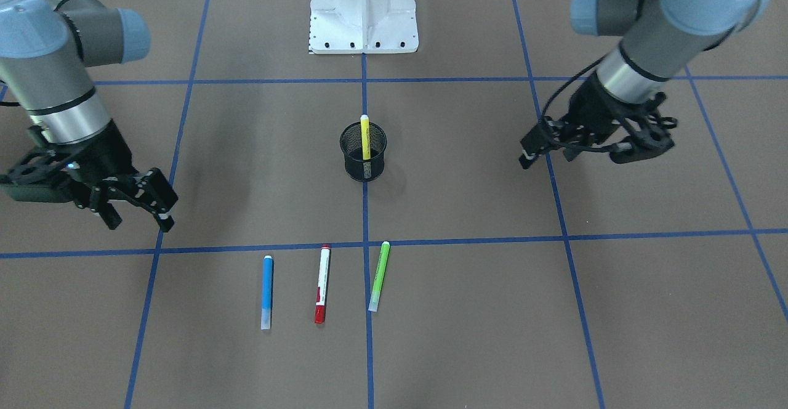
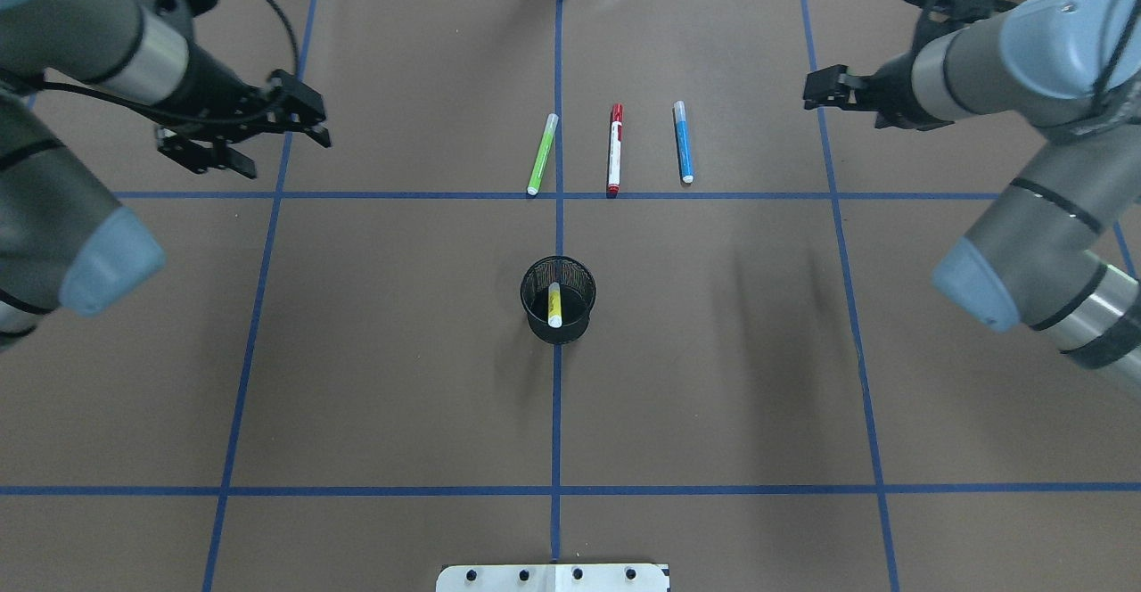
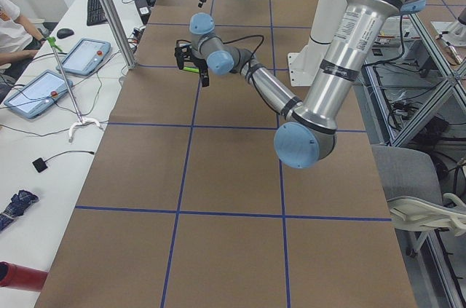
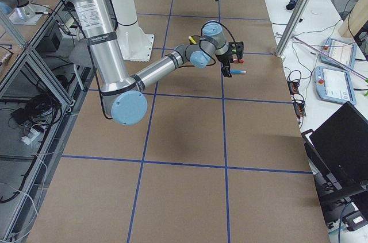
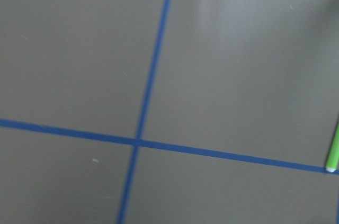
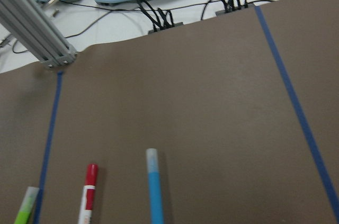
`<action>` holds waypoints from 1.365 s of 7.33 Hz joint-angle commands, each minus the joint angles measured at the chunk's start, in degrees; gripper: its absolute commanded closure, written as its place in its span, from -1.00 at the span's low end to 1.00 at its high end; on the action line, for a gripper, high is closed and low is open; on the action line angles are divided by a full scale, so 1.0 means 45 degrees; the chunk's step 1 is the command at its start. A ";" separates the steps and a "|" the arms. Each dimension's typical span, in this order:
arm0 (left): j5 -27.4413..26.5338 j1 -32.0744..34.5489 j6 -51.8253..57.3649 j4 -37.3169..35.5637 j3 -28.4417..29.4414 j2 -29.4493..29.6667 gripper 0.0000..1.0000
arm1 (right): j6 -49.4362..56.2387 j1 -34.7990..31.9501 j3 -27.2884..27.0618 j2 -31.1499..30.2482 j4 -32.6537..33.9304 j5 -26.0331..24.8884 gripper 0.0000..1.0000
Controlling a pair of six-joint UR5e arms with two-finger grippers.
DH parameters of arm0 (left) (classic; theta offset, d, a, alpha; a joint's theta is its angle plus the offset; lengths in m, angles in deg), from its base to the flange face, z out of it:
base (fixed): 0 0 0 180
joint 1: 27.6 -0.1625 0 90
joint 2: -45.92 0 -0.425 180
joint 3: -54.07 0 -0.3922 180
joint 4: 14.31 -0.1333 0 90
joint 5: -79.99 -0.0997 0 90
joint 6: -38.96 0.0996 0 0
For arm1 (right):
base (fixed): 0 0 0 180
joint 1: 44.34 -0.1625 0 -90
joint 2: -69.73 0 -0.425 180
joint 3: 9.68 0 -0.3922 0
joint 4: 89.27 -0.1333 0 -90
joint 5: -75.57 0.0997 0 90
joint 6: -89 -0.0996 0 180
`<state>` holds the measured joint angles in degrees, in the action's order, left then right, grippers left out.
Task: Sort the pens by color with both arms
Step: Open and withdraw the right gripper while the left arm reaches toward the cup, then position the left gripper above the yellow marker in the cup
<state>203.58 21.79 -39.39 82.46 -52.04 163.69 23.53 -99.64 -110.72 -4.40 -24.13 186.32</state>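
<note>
Showing what I see: left hand (image 2: 285, 153) and right hand (image 1: 140, 224) both spread apart; yellow pen (image 1: 364, 138) stands inside mesh cup (image 1: 353, 164), mid-frame.

Yellow pen (image 1: 364, 135) in cup (image 1: 352, 161); blue pen (image 1: 267, 292), red pen (image 1: 322, 286), green pen (image 1: 380, 276) flat.

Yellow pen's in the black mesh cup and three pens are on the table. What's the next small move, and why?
Probably swing the right gripper over the slim blue pen and lower. It hangs open and empty, and that pen lies flat on its side of the row, apart from the red-and-white pen. The right wrist view frames it.
</note>
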 commanded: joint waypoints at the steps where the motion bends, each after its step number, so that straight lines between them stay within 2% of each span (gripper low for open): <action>1: -0.2028 -0.2510 -0.2852 -0.1795 -0.0034 0.2278 -0.99 | 0.1887 -0.1204 0.0071 -0.1121 -0.0062 0.1443 -0.99; 2: -0.3872 -0.3873 -0.3019 -0.1991 0.0005 0.2692 -0.98 | 0.1891 -0.1225 0.0071 -0.1163 -0.0062 0.1444 -0.99; 3: -0.5940 -0.5279 -0.2924 -0.2863 0.0083 0.3392 -0.98 | 0.1891 -0.1225 0.0071 -0.1337 -0.0101 0.1405 -0.99; 4: -0.6966 -0.5544 -0.2594 -0.3529 0.0219 0.4153 -0.98 | 0.1891 -0.1225 0.0052 -0.1378 -0.0159 0.1385 -0.99; 5: -0.8117 -0.5914 -0.2243 -0.3690 0.0220 0.4373 -0.98 | 0.1891 -0.1225 0.0032 -0.1378 -0.0179 0.1366 -0.99; 6: -1.0043 -0.6788 -0.1466 -0.3692 0.0259 0.4395 -0.98 | 0.1891 -0.1225 0.0032 -0.1359 -0.0180 0.1346 -0.99; 10: -1.0979 -0.7031 0.0884 -0.3634 0.1290 0.4863 -0.97 | 0.1891 -0.1205 0.0052 -0.1359 -0.0180 0.1327 -0.99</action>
<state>155.30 -9.76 -37.74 65.92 -48.18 184.90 32.04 -105.08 -110.49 -10.52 -24.93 192.29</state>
